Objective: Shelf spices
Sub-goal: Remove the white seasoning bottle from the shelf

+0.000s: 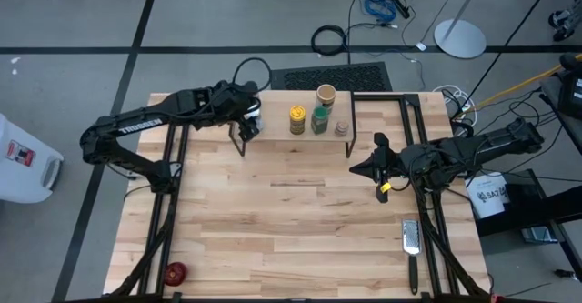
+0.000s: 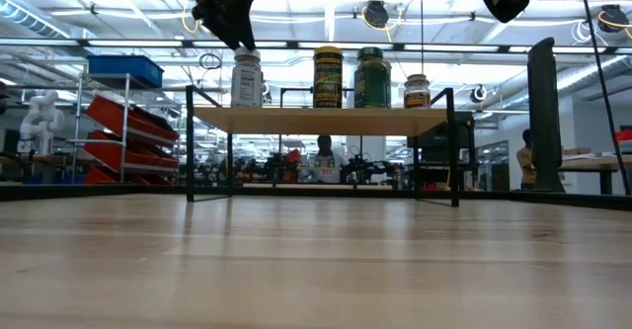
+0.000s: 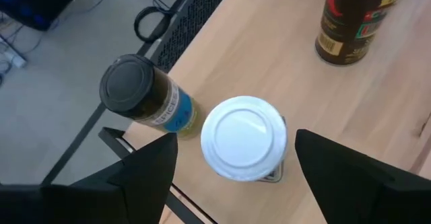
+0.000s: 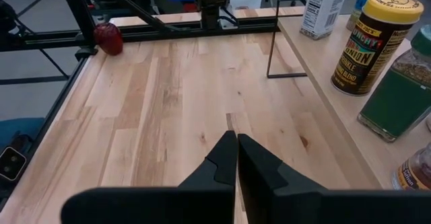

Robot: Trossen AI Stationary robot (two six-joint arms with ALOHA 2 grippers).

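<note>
While the left pincer [image 3: 232, 167] hangs directly over the white-capped jar [image 3: 244, 138], its two dark fingers [image 3: 145, 173] stand wide on either side of the cap with a gap on each side, gripping nothing. That jar stands upright at the left end of the shelf [image 1: 273, 136], upper centre of the high view. In the left wrist view a dark-lidded clear jar [image 3: 138, 93] shows just beside the white cap, toward the upper left; whether it stands on the shelf or below it cannot be told. Further along the plank stand the yellow jar [image 1: 296, 119], the green-lidded jar [image 1: 319, 119] and a small brown jar [image 1: 341, 129], with the tan jar [image 1: 326, 95] behind them. Seen from bench level, the white cap shows just below the left pincer and the tan jar is hidden.

Right of centre in the high view, the right pincer [image 1: 381, 168] hovers above the bench [image 1: 273, 221] with fingers pressed together, empty, near the shelf's right end.
</note>
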